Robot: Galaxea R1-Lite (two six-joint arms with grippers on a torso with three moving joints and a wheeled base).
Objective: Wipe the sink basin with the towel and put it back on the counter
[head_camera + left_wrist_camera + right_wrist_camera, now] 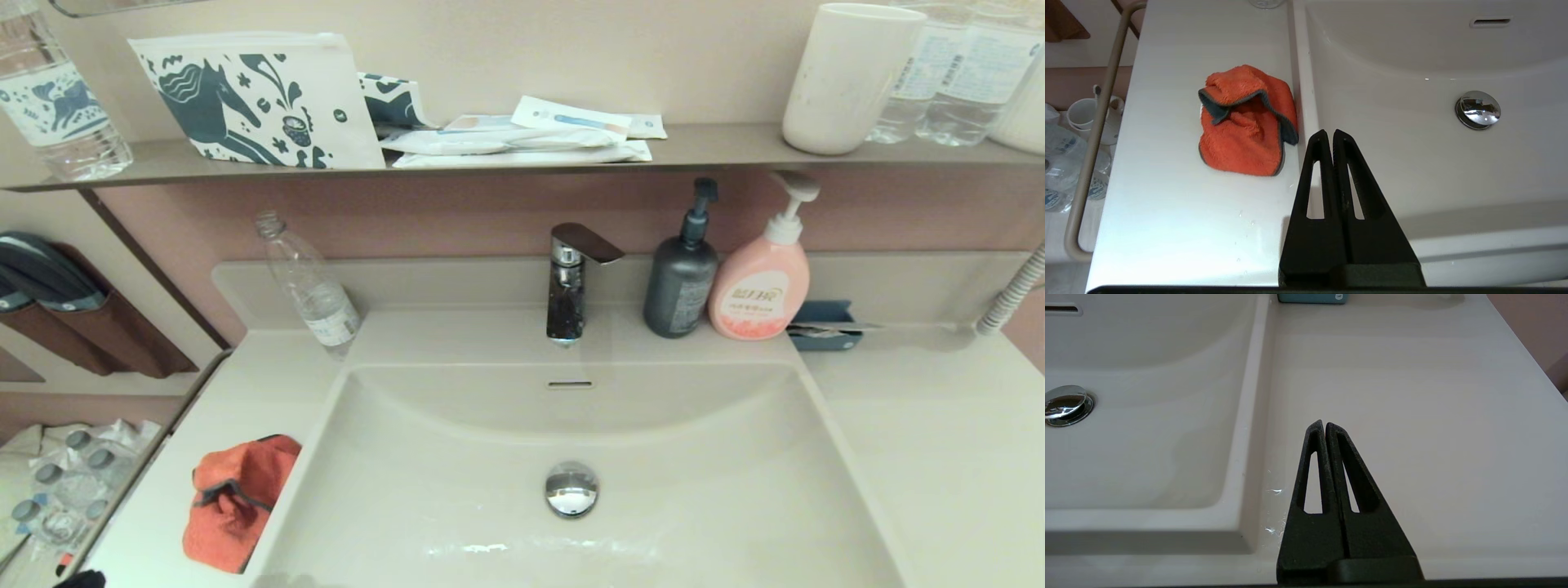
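The towel (237, 502) is lying crumpled on the worktop (939, 441), just beside the left rim of the sink basin (457, 457), with one edge reaching that rim. Its orange side is facing up and a dark grey fold is showing across the middle. Its longer run is lying roughly along the basin's rim, not across it.

The left pincer (1329, 132) is hanging above that same rim, on the basin side of the towel and nearer the robot, with its fingers pressed together and nothing between them. Seen from its wrist, the towel is sitting ahead of the tips and off toward the worktop side, apart from them.

The right pincer (1323, 424) is parked over the worktop past the basin's right rim, fingers together and empty, well apart from the towel.

The left arm is plainly the nearer one, so any further handling of the towel would likely fall to it, and its fingers would first have to part.
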